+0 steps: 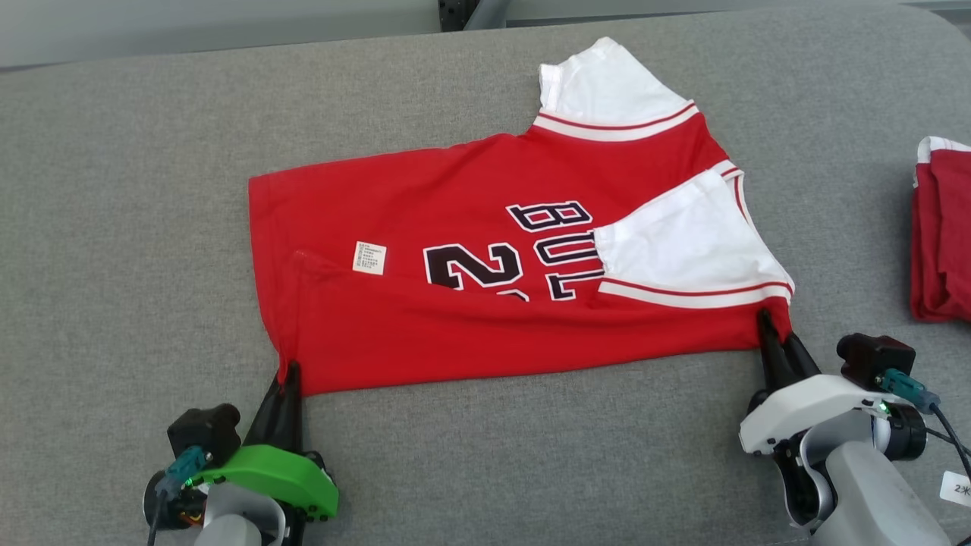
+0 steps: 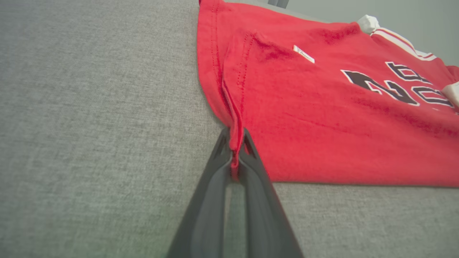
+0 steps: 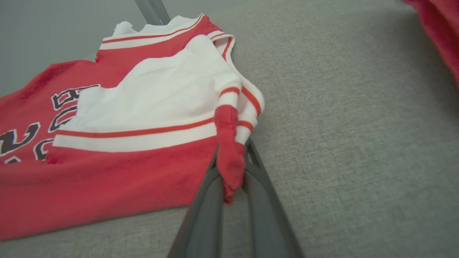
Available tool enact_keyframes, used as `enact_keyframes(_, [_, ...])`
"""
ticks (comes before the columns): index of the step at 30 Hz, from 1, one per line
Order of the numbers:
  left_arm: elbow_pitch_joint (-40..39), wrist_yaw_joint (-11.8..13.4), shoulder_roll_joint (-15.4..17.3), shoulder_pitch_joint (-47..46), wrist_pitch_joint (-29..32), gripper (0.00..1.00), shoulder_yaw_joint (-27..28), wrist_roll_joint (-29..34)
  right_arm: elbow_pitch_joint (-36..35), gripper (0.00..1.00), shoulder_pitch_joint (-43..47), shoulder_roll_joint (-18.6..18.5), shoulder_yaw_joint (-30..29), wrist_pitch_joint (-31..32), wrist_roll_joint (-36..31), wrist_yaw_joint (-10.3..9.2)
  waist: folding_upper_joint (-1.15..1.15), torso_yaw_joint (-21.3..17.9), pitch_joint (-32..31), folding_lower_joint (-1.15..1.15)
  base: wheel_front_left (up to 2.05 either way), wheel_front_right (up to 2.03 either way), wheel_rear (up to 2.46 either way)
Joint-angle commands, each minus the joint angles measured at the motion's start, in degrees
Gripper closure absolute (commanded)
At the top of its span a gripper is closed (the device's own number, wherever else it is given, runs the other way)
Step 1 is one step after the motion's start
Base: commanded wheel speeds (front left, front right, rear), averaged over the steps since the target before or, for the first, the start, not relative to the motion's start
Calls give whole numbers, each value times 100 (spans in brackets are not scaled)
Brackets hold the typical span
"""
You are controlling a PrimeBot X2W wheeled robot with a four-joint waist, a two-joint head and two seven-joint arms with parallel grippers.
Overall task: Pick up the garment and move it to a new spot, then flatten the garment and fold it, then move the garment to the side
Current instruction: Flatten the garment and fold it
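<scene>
A red shirt (image 1: 485,303) with white sleeves is laid flat near the middle of the grey surface (image 1: 114,189). Its near long side is turned over onto its front, so that part of the black print is covered. The near sleeve (image 1: 683,243) is laid across the print; the far sleeve (image 1: 607,87) is spread beyond the shirt's far edge. A small white label (image 1: 369,256) is seen on the shirt's left half.

The shirt's near left corner is clamped by the left tool (image 1: 289,375); in the left wrist view a narrow ridge of hem is pinched between the closed fingers of that tool (image 2: 235,139). The shirt's near right corner is clamped by the right tool (image 1: 775,334), where a bunched tab of red cloth is squeezed in that tool (image 3: 233,154).

The lengthwise fold is judged to be only partly made.

- Little cloth is held at either corner, so a corner could be lost if the shirt is pulled taut or lifted quickly.
- If one corner is raised faster than the other, the fold could be skewed and the near sleeve slid off the print.
- The fingertips are low against the surface, so its weave could be caught and dragged.
- A second red cloth (image 1: 941,235) lies well to the shirt's right and could be struck if the shirt is carried that way.
</scene>
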Motion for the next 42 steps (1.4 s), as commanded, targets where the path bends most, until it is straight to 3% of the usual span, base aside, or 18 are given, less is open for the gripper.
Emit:
enact_keyframes(1, [45, -16, 20, 141, 11, 100, 43, -58, 0, 100, 151, -13, -71, 5, 44, -15, 0, -18, -194, 0, 0, 0, 0])
enact_keyframes(11, [242, -30, 32, 1215, 12, 100, 228, 276, 83, 100, 1012, -74, -2, 4, 178, -15, 0, 39, -1322, 0, 0, 0, 0])
enact_keyframes(17, [183, 19, 39, 1880, 11, 100, 322, 170, -123, 100, 1787, -57, 73, 4, 322, -16, 0, 60, -1619, 0, 0, 0, 0])
enact_keyframes(18, [179, 20, 38, 1916, 10, 84, 300, 100, -106, 75, 1832, -46, 52, 4, 342, -16, 0, 57, -1621, 0, 0, 0, 0])
enact_keyframes(19, [144, 36, 39, 1937, 9, 20, 286, 39, -61, 0, 1866, -46, 56, 3, 365, -16, 0, 54, -1618, 0, 0, 0, 0])
enact_keyframes(20, [68, 72, 40, 1943, 8, 0, 311, -55, -51, 0, 1873, -31, 73, 3, 425, -14, 0, 55, -1607, 0, 0, 0, 0])
enact_keyframes(25, [-437, 123, 21, 1809, 8, 0, 273, -65, -417, 0, 1639, -165, -239, 4, 268, -11, 0, 109, -1439, 0, 0, 0, 0])
enact_keyframes(30, [-619, 97, 26, 1104, 8, 0, 347, 136, -830, 0, 1260, -244, -395, 4, -108, -11, 0, 182, -1077, 0, 0, 0, 0])
enact_keyframes(42, [1217, -42, 158, -966, 7, 0, 401, 205, -249, 0, -630, -353, 632, 5, -191, -11, 0, 7, -237, 0, 0, 0, 0])
